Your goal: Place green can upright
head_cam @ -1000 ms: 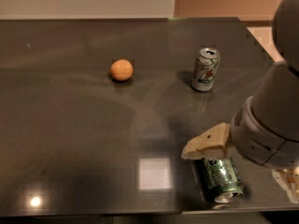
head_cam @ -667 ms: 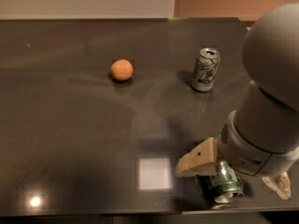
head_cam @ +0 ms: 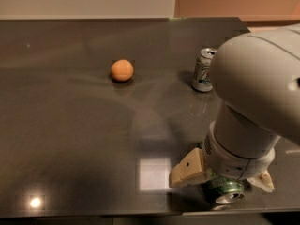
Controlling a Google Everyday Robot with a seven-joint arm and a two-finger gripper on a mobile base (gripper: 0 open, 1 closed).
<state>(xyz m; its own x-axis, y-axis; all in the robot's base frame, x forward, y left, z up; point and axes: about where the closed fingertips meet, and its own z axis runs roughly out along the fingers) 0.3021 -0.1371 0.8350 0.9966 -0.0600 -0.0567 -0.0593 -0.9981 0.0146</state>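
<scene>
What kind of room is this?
Maybe a kitchen or break room: a dark counter holds an orange, a pale can and a green can lying under the gripper at the front edge.

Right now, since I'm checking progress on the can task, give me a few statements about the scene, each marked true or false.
1. The green can stands upright. False: it lies on its side near the front edge of the table.
2. The gripper is down over the green can, with a finger on each side. True.
3. The pale can stands upright. True.
4. The orange touches the pale can. False: they sit well apart.
</scene>
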